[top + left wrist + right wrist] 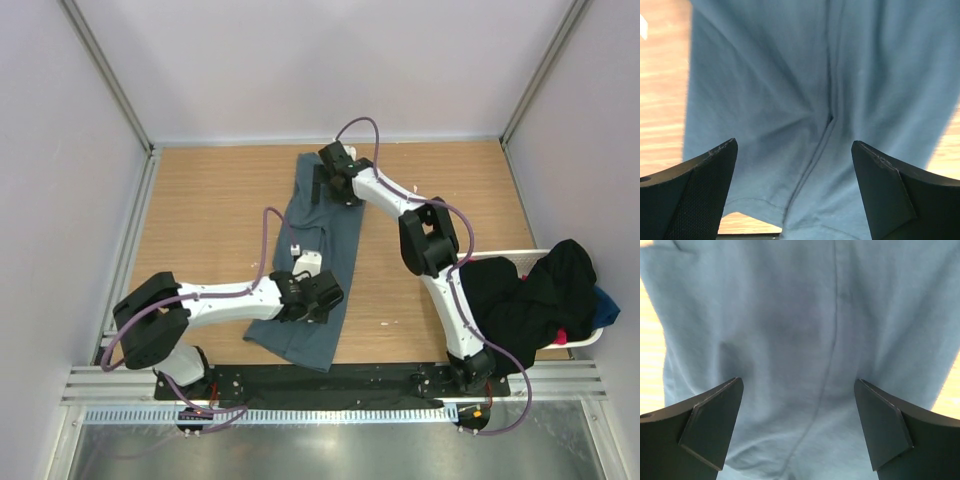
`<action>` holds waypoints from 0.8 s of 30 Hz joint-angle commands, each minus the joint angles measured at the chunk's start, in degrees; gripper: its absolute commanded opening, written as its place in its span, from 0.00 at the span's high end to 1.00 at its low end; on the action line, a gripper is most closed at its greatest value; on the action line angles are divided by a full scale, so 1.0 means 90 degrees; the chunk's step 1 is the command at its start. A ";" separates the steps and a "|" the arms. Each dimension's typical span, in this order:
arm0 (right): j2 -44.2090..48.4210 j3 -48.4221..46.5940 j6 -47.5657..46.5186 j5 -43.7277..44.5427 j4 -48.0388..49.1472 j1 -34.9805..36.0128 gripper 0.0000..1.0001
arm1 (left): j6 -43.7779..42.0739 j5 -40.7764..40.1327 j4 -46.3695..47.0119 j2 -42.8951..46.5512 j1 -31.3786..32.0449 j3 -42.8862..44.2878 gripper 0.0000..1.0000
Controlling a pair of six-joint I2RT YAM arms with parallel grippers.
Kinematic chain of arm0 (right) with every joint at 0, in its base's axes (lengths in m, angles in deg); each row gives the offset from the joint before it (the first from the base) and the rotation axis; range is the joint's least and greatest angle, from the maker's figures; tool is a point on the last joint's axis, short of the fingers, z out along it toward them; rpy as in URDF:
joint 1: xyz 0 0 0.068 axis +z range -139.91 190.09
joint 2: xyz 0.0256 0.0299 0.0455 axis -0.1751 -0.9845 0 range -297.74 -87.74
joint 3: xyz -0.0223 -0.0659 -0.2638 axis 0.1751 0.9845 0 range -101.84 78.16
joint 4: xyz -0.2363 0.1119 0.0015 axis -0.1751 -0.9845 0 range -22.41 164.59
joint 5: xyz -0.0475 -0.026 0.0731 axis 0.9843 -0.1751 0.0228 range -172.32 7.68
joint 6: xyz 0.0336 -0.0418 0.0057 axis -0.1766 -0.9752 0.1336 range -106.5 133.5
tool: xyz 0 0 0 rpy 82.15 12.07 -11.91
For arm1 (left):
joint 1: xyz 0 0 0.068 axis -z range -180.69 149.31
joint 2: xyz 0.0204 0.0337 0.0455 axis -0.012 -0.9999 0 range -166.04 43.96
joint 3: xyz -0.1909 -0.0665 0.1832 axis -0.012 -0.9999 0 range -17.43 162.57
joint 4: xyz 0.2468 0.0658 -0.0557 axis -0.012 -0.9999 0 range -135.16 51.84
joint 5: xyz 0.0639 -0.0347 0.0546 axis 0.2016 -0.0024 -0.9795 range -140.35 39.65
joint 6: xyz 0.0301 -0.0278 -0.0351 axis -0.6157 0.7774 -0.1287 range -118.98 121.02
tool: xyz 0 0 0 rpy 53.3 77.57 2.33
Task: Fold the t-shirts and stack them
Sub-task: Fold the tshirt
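A slate blue-grey t-shirt (pixel 318 250) lies folded into a long narrow strip down the middle of the wooden table, running from far to near. My left gripper (pixel 325 292) hovers over its near end, jaws open; the left wrist view shows the cloth (pixel 805 100) with a seam between the two wide-apart fingers. My right gripper (pixel 330 180) is over the far end, also open, with the cloth (pixel 805 340) filling the gap and nothing pinched. More t-shirts (pixel 535 295), mostly black with bits of blue and red, are heaped at the right.
The heap sits in a white plastic laundry basket (pixel 520 255) at the table's right edge. Walls enclose the wooden table (pixel 210 220) at the back and both sides. A black rail (pixel 330 380) with the arm bases runs along the near edge.
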State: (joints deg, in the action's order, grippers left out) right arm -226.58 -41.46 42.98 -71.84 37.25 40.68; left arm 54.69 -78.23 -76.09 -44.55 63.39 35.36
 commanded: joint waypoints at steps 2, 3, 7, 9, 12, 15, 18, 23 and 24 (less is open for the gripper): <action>-0.0410 -0.0244 0.0085 -0.0139 0.0165 0.0010 0.00 | 0.1026 0.0440 0.0201 -0.0234 0.0010 -0.0377 0.03; -0.0548 -0.0487 0.0065 -0.0187 0.0145 0.0009 0.00 | 0.1628 0.0557 0.0201 -0.0331 0.0010 -0.0455 0.03; -0.1173 -0.1278 -0.0052 -0.0188 -0.0020 0.0009 0.00 | 0.2833 0.1008 -0.0254 -0.0546 0.0058 -0.0603 0.04; -0.1427 -0.1621 -0.0101 -0.0149 -0.0050 0.0000 0.00 | 0.3195 0.0978 -0.0530 -0.0527 0.0136 -0.0573 0.04; -0.1516 -0.1729 -0.0130 -0.0081 0.0125 0.0000 0.00 | 0.4181 0.0969 -0.0736 -0.0264 0.0468 -0.0671 0.04; -0.1584 -0.1768 -0.0121 -0.0177 0.0301 0.0000 0.00 | 0.4369 0.0803 -0.0746 -0.0175 0.0703 -0.0583 0.04; -0.1662 -0.1924 -0.0101 -0.0343 0.0292 0.0000 0.00 | 0.4242 0.0735 -0.0766 -0.0438 0.0703 -0.0369 0.04; -0.1595 -0.2129 -0.0140 -0.0559 0.0341 0.0019 0.00 | 0.3453 0.0540 -0.0795 -0.0790 0.0703 0.0168 0.02; -0.1555 -0.2149 -0.0150 -0.0569 0.0331 0.0029 0.00 | 0.3335 0.0471 -0.0766 -0.0829 0.0703 0.0237 0.02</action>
State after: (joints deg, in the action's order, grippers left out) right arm -237.77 -59.55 42.10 -74.64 39.13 41.09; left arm 86.05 -76.20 -82.25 -49.84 69.00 36.26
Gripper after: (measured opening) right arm 0.996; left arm 0.979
